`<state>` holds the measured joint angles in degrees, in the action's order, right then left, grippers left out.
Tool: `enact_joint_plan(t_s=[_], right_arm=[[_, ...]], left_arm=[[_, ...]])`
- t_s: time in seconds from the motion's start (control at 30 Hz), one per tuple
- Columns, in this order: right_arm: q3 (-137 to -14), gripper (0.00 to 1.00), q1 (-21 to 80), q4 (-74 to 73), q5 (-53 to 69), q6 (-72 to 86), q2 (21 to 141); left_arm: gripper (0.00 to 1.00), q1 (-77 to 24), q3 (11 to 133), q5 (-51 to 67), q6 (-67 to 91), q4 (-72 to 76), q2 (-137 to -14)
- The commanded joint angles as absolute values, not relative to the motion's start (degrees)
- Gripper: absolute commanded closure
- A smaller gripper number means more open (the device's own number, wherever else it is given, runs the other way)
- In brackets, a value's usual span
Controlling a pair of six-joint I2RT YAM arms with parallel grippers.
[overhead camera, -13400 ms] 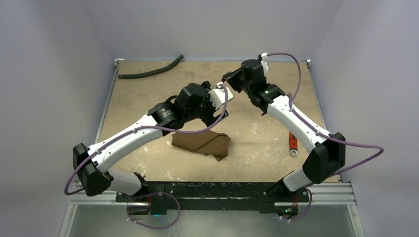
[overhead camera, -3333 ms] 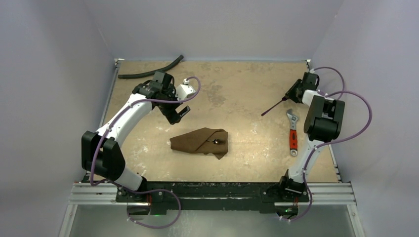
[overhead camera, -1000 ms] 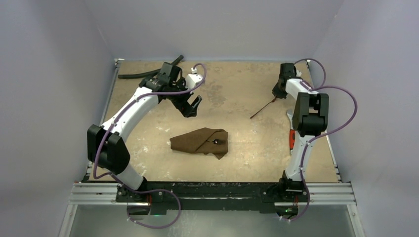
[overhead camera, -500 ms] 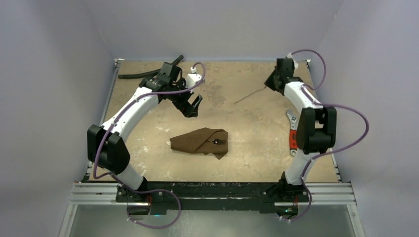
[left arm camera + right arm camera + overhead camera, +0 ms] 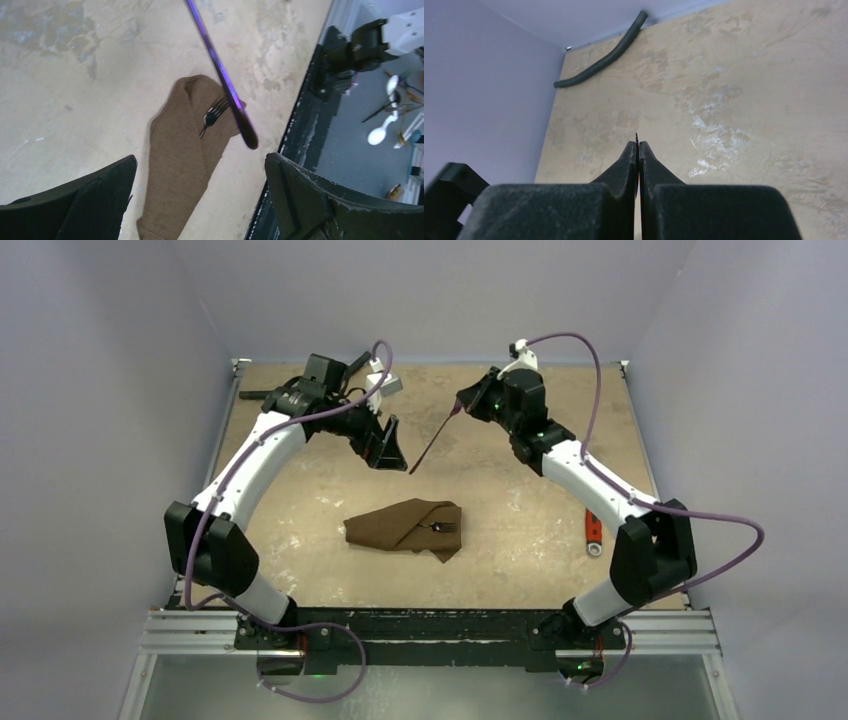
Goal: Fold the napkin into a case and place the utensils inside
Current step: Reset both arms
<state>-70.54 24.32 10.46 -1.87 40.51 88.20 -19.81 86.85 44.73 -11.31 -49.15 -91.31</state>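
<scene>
The brown napkin lies folded at the table's middle, with the tines of a dark fork sticking out of its fold. My right gripper is shut on a slim purple utensil held in the air, its free end slanting down toward my left gripper. The left gripper is open and empty, just left of that end. In the left wrist view the utensil crosses above the napkin and fork, ahead of the open gripper. In the right wrist view the gripper pinches the utensil's thin edge.
A red-handled wrench lies near the right edge, partly under the right arm. A long black hose lies at the back left, also in the right wrist view. The black front rail shows in the left wrist view.
My right arm swung from the back right to the middle back, carrying the utensil over to my left gripper. The left gripper turned slightly; napkin and fork did not move.
</scene>
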Motion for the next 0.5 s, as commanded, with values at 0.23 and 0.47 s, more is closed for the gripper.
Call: enact_joint_plan(t_s=[0.23, 0.47], right_arm=[[-67.0, 1.00, 30.4, 23.8, -1.9, 41.5, 80.9], [-61.8, 1.00, 36.1, 36.2, -7.8, 42.0, 78.5]], left_arm=[[0.02, -18.9, 87.2, 61.4, -12.7, -54.2, -88.8], [0.26, -18.2, 87.5, 68.1, -11.5, -56.1, -90.9]])
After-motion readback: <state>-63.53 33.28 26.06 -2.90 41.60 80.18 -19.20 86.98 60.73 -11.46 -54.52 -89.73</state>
